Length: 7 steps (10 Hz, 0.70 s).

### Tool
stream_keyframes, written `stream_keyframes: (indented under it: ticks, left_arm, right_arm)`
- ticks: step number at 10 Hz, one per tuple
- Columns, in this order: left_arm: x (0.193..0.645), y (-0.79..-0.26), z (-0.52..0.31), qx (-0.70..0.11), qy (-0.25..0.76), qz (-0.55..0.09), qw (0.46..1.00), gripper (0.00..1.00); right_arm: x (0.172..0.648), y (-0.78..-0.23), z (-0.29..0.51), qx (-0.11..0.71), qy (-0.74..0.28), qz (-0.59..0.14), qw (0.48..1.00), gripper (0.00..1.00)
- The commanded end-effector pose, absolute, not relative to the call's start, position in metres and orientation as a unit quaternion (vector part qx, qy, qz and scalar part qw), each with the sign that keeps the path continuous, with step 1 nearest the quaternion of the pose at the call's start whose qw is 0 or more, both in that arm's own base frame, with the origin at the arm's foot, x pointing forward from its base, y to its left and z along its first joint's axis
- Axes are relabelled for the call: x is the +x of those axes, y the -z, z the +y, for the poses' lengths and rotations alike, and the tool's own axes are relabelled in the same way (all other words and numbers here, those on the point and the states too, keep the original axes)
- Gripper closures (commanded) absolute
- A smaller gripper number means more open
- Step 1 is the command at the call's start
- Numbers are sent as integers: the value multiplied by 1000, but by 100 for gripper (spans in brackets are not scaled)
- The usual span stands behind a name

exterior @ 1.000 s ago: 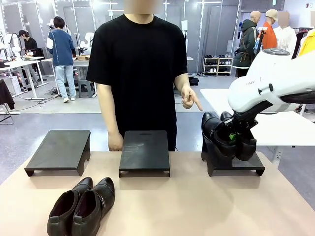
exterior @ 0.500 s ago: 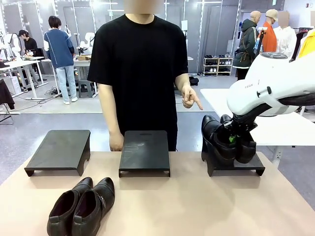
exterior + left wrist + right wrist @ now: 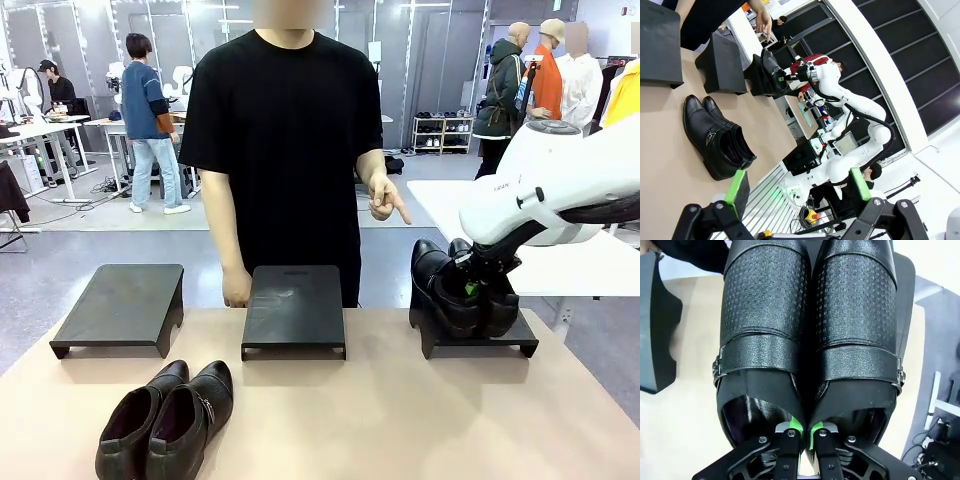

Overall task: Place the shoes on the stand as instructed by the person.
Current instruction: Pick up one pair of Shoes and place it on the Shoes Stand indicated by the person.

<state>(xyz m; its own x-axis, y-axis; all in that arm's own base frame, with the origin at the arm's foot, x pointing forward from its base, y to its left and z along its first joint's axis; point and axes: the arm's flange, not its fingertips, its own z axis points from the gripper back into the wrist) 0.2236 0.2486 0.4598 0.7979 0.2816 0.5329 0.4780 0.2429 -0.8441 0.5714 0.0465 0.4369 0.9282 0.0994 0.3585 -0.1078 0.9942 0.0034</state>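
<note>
Lowered a little since a second ago, the right arm brings its pair closer to the stand top. Nearest, the left gripper (image 3: 799, 190) hangs wide open with nothing between its green pads. On the table (image 3: 400, 420) in front lies the near pair of shoes (image 3: 165, 420), smooth black leather, low-cut, side by side, a small buckle on the side. Beyond stand three low black stands: the left stand (image 3: 125, 305) and middle stand (image 3: 295, 305) bare on top, the right stand (image 3: 510, 343) under the far pair of shoes (image 3: 445, 295). That pair has dotted embossed fronts, smooth buckled straps, and toes tipped upward. The right gripper (image 3: 802, 432) is pinched shut on the two touching inner collars. Farthest, the person's hand (image 3: 385, 200) points down towards the right stand.
</note>
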Motion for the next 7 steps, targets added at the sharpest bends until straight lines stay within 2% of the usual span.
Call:
stream_keyframes:
  ticks: [1, 7]
  left_arm:
    - [223, -461, 250, -615, 74, -315, 719, 0]
    - [223, -461, 250, -615, 74, -315, 719, 0]
  right_arm:
    - [587, -440, 40, 7, -57, -212, 976, 93]
    - [602, -427, 32, 22, -38, -225, 973, 93]
